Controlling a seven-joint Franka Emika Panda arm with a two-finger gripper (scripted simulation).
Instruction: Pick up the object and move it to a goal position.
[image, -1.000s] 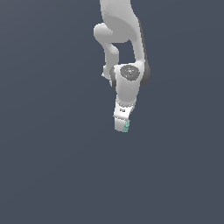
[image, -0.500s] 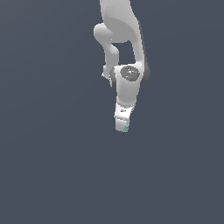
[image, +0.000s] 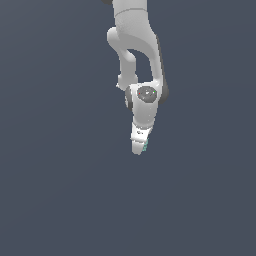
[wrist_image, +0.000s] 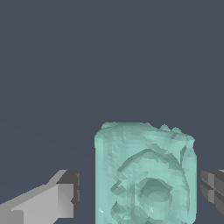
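One white robot arm is present, reaching down the middle of the exterior view over a plain dark grey-blue ground. One gripper hangs at its lower end, pointing down.

One object is counted: a teal-green blocky piece with a raised ring-and-boss pattern on its facing side and bumpy edges. In the exterior view only a sliver of teal shows at the gripper's tip, on the exterior view's right side of the white finger.

In the wrist view two fingers are seen, one pale with a dark pad, one dark and ribbed, with the block between them. A visible gap separates each pad from the block, so the jaws stand apart, not clamped on it.

Whether the block rests on the ground cannot be told.
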